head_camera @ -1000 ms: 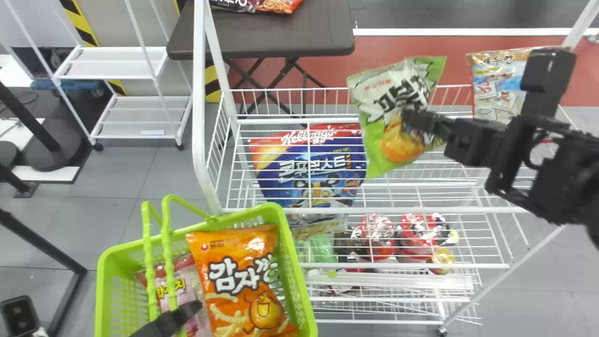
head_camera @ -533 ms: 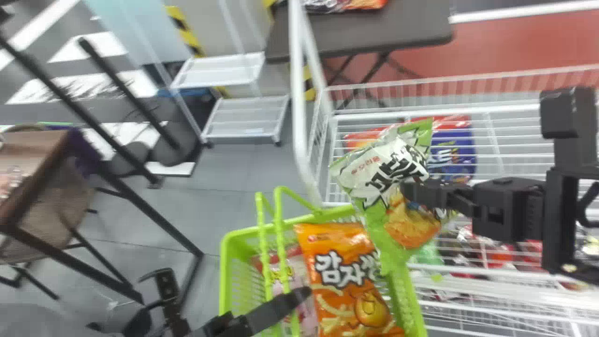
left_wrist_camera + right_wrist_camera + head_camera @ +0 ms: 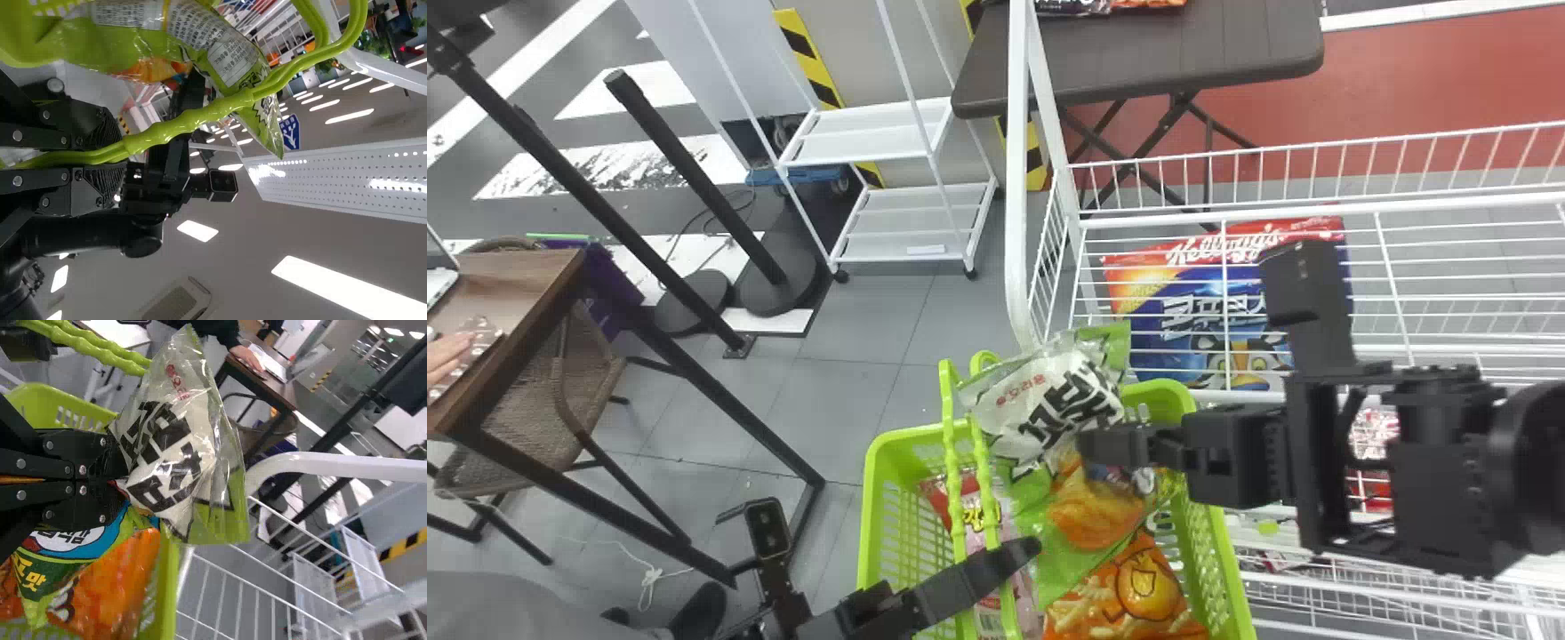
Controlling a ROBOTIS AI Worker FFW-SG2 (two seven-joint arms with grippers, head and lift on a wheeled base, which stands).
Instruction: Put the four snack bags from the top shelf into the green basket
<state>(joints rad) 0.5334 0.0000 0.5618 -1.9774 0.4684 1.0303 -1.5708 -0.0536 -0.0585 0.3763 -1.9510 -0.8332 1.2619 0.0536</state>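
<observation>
Green basket [image 3: 869,524]: roomy gap inside left rim, then handles [image 3: 958,489], left gripper [image 3: 1018,558] clamped on them. Pink bag [image 3: 985,622] in there. Green bag [image 3: 1049,409], chunky black lettering, over basket, pinched in right gripper [image 3: 1098,446]. Orange bag [image 3: 1138,587] underneath. White rack [image 3: 1016,178] beside basket, kinda tight.

My head looks down on the green basket [image 3: 1174,402]; close by, my left wrist view faces the ceiling [image 3: 247,247], my right outward; all share its handles [image 3: 193,121].

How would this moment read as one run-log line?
right tool: shut on green-and-white plastic snack bag, over green plastic basket | left tool: shut on basket's handles | inside: pink snack bag, orange snack bag
</observation>
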